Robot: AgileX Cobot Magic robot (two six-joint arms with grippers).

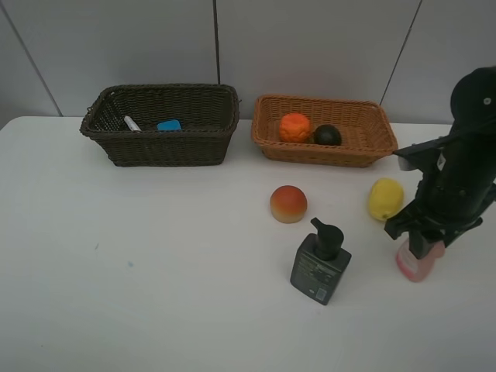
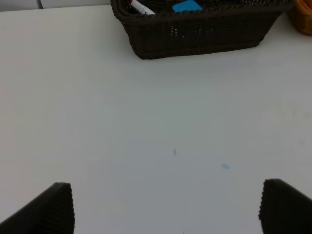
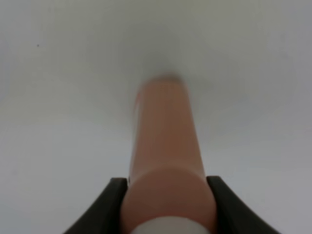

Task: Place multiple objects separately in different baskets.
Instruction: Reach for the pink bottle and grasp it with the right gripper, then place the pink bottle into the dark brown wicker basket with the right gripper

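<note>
Closest to the near edge of the bench [image 1: 116,294], a little right of its middle, the dark pump bottle [image 1: 319,267] stands free with its black pump head on top. Just beyond it toward the right edge, the pink bottle [image 1: 417,267] stands upright with the right tool [image 3: 167,200] clenched on its upper end, one black finger pressed to each side; whether its base rests on the bench cannot be told. On the left side the left tool [image 2: 168,184] hangs released over bare white bench, its two fingers spread wide with nothing between them. Farther in, the red-orange peach [image 1: 288,204] lies near the middle of the bench, and the yellow lemon [image 1: 386,199] lies to its right, just beside the right arm. Along the far edge sit the two baskets, side by side and slightly apart. The deep dark brown basket [image 1: 163,147] on the left holds the white red-capped marker [image 2: 141,7] and a blue board eraser [image 1: 169,125]. The shallower orange-tan basket [image 1: 325,153] on the right holds the orange [image 1: 294,127] and the dark mangosteen [image 1: 326,135], close beside each other.
</note>
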